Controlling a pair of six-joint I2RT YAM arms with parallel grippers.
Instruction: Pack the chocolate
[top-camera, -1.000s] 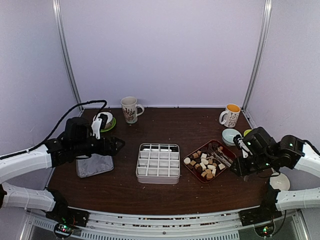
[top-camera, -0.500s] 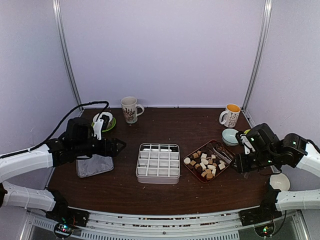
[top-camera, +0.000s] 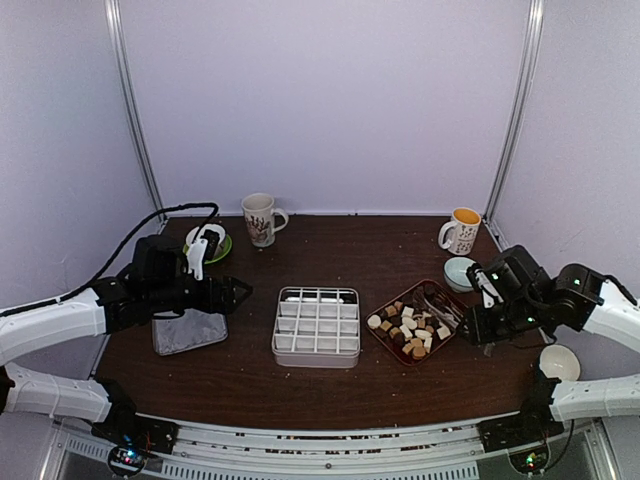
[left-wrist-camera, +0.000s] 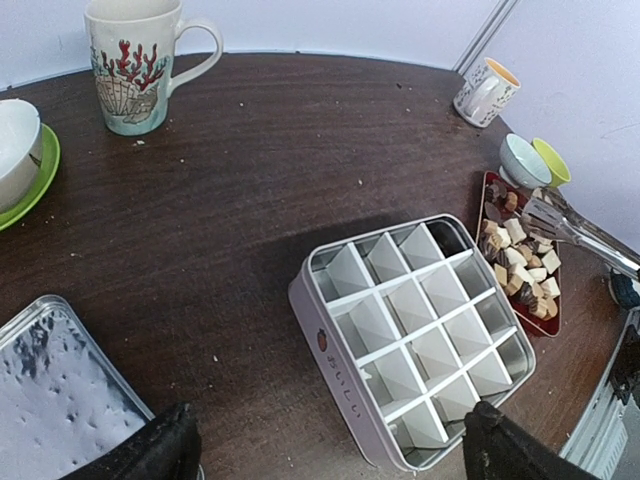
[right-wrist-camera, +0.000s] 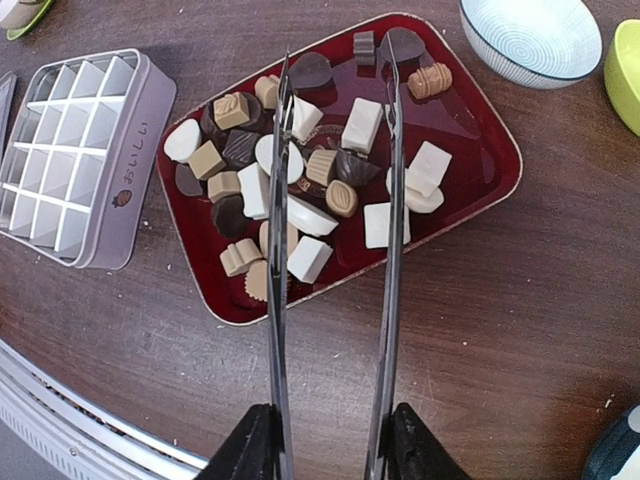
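Closer now, tongs (right-wrist-camera: 277, 300) hang over chocolate (right-wrist-camera: 300, 215): dark, tan, white cubes, cylinders.

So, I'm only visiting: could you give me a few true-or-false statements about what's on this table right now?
1. Every compartment of the divided tin is empty. True.
2. The right gripper holds metal tongs over the red tray. True.
3. The tongs have a chocolate clamped between their tips. False: the tips stand apart above the pile with nothing pinched between them.
4. The left gripper is carrying the tin's lid. False: it is open and empty, and the lid lies on the table beside the tin.
5. All the chocolates are dark brown. False: they are a mix of dark brown, tan and white.
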